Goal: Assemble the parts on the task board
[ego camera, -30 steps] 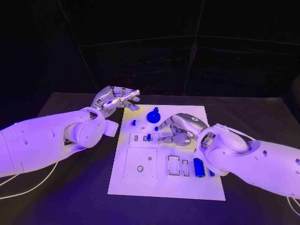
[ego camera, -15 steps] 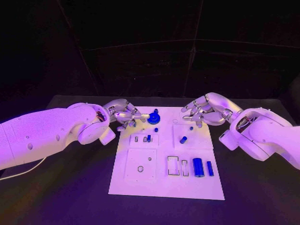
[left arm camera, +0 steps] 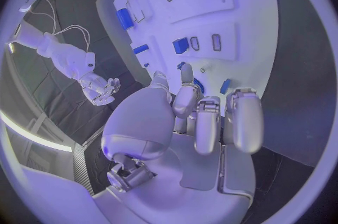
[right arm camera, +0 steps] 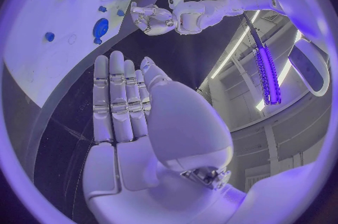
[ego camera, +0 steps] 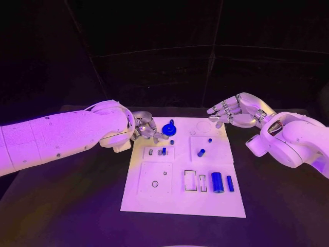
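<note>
The white task board (ego camera: 181, 198) lies in the middle of the black table. A round blue part (ego camera: 169, 127) stands near its far edge, with small blue parts (ego camera: 201, 153) behind the middle. A blue cylinder (ego camera: 217, 182) and a blue bar (ego camera: 230, 183) lie at the near right. My left hand (ego camera: 147, 128) hovers at the board's far left corner, fingers curled in with nothing in them, fingertips (left arm camera: 185, 73) close to the round blue part (left arm camera: 198, 88). My right hand (ego camera: 235, 112) is raised over the far right corner, palm flat, fingers (right arm camera: 116, 94) straight, holding nothing.
The board (left arm camera: 232, 4) has several rectangular recesses and a small round hole (ego camera: 154, 183) in its near left plate. Black table (ego camera: 68, 206) surrounds the board on both sides. In the right wrist view the left hand (right arm camera: 151, 17) sits just beyond the board's edge (right arm camera: 42, 77).
My right hand has lifted off the board's middle and drawn back to the far right corner, uncovering a small blue part. My left hand has dropped and moved in toward the round blue part.
</note>
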Robot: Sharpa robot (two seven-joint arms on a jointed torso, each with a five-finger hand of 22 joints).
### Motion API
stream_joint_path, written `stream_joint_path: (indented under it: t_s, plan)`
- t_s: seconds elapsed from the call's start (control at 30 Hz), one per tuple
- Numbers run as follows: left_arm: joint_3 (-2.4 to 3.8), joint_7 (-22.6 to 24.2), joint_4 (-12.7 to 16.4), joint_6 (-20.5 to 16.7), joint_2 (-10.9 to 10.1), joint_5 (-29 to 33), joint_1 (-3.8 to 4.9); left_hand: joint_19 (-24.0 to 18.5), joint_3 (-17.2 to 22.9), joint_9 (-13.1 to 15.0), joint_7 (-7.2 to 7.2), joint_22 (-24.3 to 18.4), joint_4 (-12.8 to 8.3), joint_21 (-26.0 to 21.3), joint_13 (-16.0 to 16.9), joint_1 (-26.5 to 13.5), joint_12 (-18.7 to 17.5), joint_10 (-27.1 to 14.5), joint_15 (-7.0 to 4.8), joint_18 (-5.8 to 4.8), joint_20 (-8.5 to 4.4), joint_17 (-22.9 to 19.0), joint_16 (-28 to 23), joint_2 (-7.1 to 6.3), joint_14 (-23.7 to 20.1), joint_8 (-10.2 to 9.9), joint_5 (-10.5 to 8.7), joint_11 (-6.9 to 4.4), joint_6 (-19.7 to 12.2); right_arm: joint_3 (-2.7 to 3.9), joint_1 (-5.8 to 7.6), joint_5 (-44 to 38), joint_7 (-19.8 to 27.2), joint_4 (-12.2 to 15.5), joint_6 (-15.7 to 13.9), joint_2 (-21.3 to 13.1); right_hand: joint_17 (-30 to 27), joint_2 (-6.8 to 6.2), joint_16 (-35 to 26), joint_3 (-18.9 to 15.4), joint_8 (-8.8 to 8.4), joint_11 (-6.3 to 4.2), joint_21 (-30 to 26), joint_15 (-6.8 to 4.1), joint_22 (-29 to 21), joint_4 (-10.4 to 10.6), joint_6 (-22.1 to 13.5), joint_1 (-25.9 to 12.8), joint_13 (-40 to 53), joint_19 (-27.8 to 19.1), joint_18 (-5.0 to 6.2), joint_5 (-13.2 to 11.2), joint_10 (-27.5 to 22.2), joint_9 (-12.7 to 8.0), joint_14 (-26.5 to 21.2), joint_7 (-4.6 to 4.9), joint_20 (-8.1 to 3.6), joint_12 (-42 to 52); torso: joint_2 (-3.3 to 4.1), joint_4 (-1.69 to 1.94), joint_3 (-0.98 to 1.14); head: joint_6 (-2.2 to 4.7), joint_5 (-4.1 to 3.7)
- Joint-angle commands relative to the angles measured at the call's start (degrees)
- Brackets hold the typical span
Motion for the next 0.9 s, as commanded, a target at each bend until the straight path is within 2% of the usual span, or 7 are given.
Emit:
stream_joint_path:
  t_s: [0.03,0.2,0.33,0.43,0.63,0.9]
  plan:
    - [-0.49,-5.96,-0.85,3.66,1.34,-4.84,0.50,0.92,-0.74,0.78,0.10,0.17,0.08,0.32,0.13,-1.00,0.33,0.12,-0.52,-0.41,-0.01,15.06,0.17,0.02,5.94,0.56,-0.18,-0.18,-0.75,0.04,0.16,2.03,1.95,-0.22,0.93,0.26,-0.41,-0.29,-1.71,0.43,-0.41,0.11,-0.92,0.03,-0.68,0.08,0.47,-0.78,-1.40,0.68,0.25,0.35,0.63,-0.04,0.89,0.05,0.01,-1.04,-0.04,0.01,0.01,-0.09,-0.08]
    - [-1.86,-7.10,-2.44,4.97,4.10,-5.26,1.29,0.95,-1.59,1.74,0.07,0.61,0.09,0.58,0.38,-1.68,0.52,0.10,-0.54,-0.48,-0.02,15.06,0.17,-0.09,5.94,1.23,-0.22,-0.20,-1.31,0.04,0.19,1.96,1.58,-0.59,0.55,0.68,-0.89,-0.91,-3.85,0.45,-0.86,0.51,-2.32,0.44,-1.56,0.42,0.08,-1.52,-2.81,0.76,0.13,0.77,0.41,-0.09,0.88,0.33,0.29,-2.23,0.03,0.03,-0.01,-0.18,-0.06]
    - [-2.53,-7.39,-3.25,5.90,5.57,-5.34,1.58,0.94,-1.78,1.97,0.07,0.68,0.07,0.61,0.45,-1.77,0.58,0.10,-0.54,-0.48,-0.02,15.06,0.17,-0.13,5.94,1.38,-0.21,-0.19,-1.46,0.04,0.19,1.94,1.33,-0.75,0.17,0.90,-1.18,-1.32,-5.23,0.49,-1.04,0.84,-3.36,0.78,-2.19,0.47,-0.32,-1.79,-3.61,0.57,0.09,1.07,0.07,-0.11,0.63,0.60,0.58,-2.86,0.05,-0.06,0.00,-0.36,0.11]
    - [-2.90,-7.78,-3.81,7.11,6.46,-5.36,1.70,0.93,-2.15,2.32,0.08,0.81,0.09,0.69,0.55,-2.00,0.65,0.09,-0.53,-0.50,-0.01,15.06,0.17,-0.37,5.94,1.59,-0.22,-0.18,-1.71,0.04,0.20,1.94,1.16,-0.87,-0.01,1.03,-1.37,-1.54,-6.12,0.54,-1.11,1.05,-4.04,0.99,-2.59,0.47,-0.65,-1.94,-4.09,0.47,0.08,1.29,-0.15,-0.12,0.46,0.78,0.78,-3.19,0.00,0.01,-0.05,-0.46,0.05]
    - [-3.37,-8.13,-4.51,8.07,7.53,-5.02,1.77,0.94,-2.84,2.94,0.12,1.10,0.19,0.86,0.58,-2.82,0.65,-0.03,-0.50,-0.54,0.01,15.06,0.17,-0.85,5.94,1.91,-0.28,-0.15,-2.18,0.03,0.20,1.93,0.89,-0.99,-0.20,1.27,-1.76,-1.83,-7.86,0.83,-1.08,1.36,-5.39,1.35,-3.40,0.34,-1.13,-2.01,-4.94,0.32,0.09,2.31,-0.46,-0.09,0.11,1.02,1.14,-3.65,0.02,-0.01,-0.05,-0.55,0.11]
    - [-3.55,-8.40,-4.84,9.29,8.29,-4.18,1.80,0.97,-3.07,3.23,0.12,1.32,0.21,0.98,0.65,-3.27,0.70,-0.04,-0.50,-0.57,0.01,15.06,0.17,-0.98,5.94,2.07,-0.30,-0.15,-2.34,0.03,0.20,1.93,0.96,-1.22,-0.71,1.52,-1.97,-2.02,-8.88,1.17,-1.02,1.49,-6.18,1.48,-3.89,0.20,-1.42,-2.02,-5.50,0.47,0.13,3.56,-0.58,-0.07,0.22,1.14,1.30,-3.83,0.03,0.07,-0.08,-0.70,-0.09]
